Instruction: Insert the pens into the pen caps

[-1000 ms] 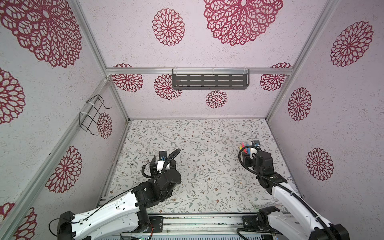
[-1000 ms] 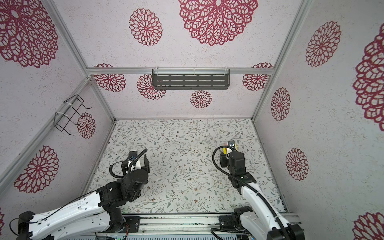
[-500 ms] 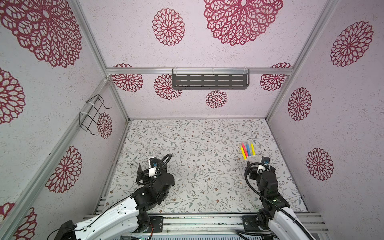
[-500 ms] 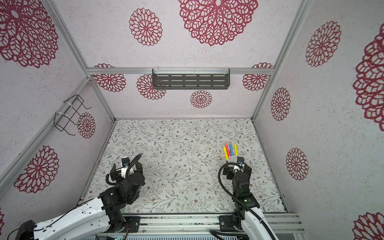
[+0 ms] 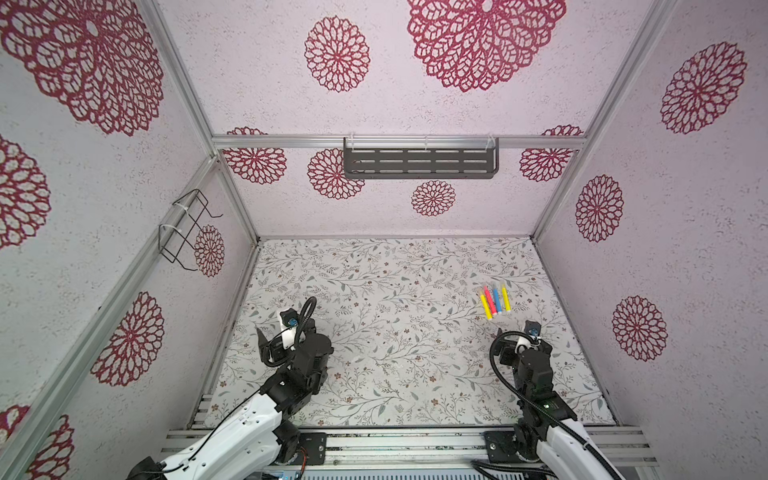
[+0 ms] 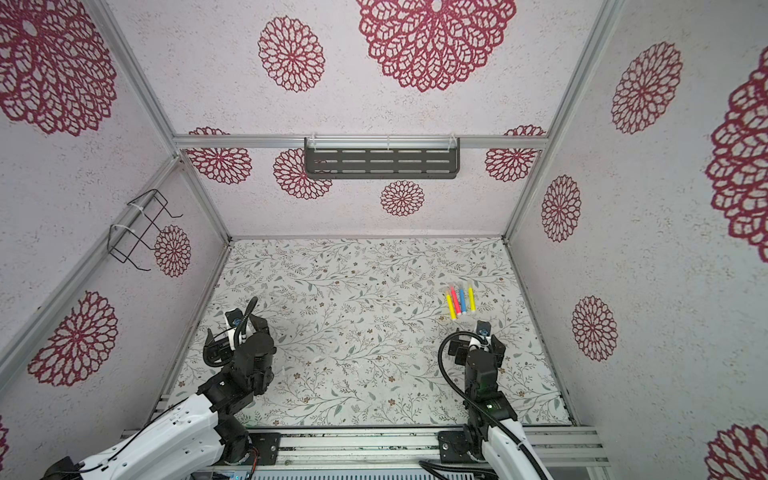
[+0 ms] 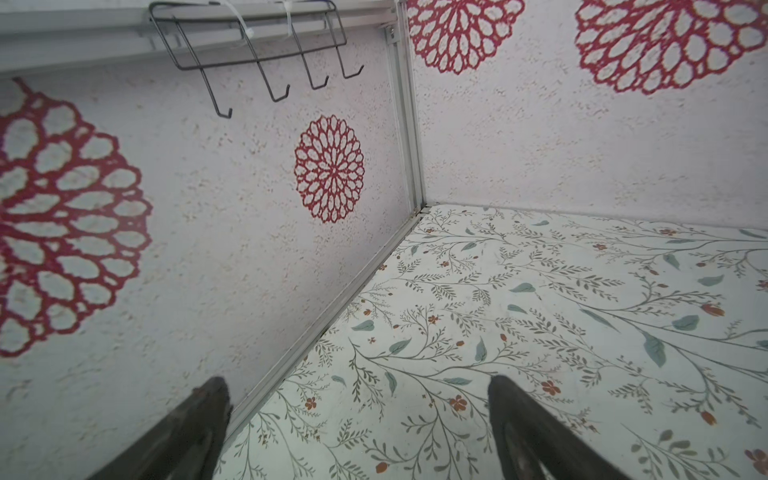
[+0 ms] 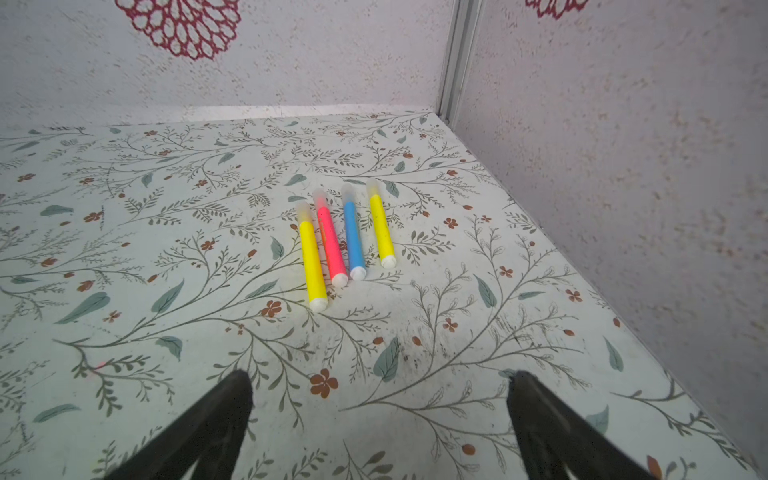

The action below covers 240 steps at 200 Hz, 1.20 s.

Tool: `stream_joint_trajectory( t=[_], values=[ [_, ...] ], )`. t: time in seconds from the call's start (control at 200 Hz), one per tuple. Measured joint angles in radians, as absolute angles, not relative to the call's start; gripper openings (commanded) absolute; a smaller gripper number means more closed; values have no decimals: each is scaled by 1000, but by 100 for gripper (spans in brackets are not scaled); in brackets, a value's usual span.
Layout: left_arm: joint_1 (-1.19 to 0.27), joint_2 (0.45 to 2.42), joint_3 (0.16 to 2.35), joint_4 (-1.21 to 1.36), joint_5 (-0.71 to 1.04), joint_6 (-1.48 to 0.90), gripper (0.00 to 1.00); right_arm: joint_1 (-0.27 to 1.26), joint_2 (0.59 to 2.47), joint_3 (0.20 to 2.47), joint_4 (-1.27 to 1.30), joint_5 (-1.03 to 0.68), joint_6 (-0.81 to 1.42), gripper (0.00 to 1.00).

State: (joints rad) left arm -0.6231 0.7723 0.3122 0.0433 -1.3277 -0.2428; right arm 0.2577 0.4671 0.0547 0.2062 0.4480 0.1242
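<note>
Several pens lie side by side on the floral table at the right: yellow, pink-red, blue and yellow. They show in both top views. A clear pen cap sits on the far end of each. My right gripper hangs open a short way in front of them, with nothing between its fingers. High at the front left, close to the left wall, my left gripper is open and empty.
A dark slotted shelf hangs on the back wall and a black wire rack on the left wall. Patterned walls close in three sides. A metal rail with the arm bases runs along the front edge.
Both arms have drawn back toward the front edge and both grippers have opened wide. The pens, earlier hidden under my right gripper, now lie in plain sight.
</note>
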Motion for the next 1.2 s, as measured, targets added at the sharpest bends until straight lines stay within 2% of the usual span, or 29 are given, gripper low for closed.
stream_joint_trajectory(
  t=[0.33, 0.615, 0.841, 1.201],
  values=[
    [-582, 728, 245, 22, -1194, -263, 99, 258, 330, 38, 171, 494, 135, 99],
    [-576, 636, 200, 54, -1164, -242, 99, 258, 398, 6, 232, 557, 140, 99],
    [-523, 638, 147, 181, -1136, -182, 99, 258, 558, 6, 504, 574, 97, 99],
    [-384, 769, 97, 466, -1024, -106, 99, 244, 764, 6, 947, 644, 64, 99]
  ],
)
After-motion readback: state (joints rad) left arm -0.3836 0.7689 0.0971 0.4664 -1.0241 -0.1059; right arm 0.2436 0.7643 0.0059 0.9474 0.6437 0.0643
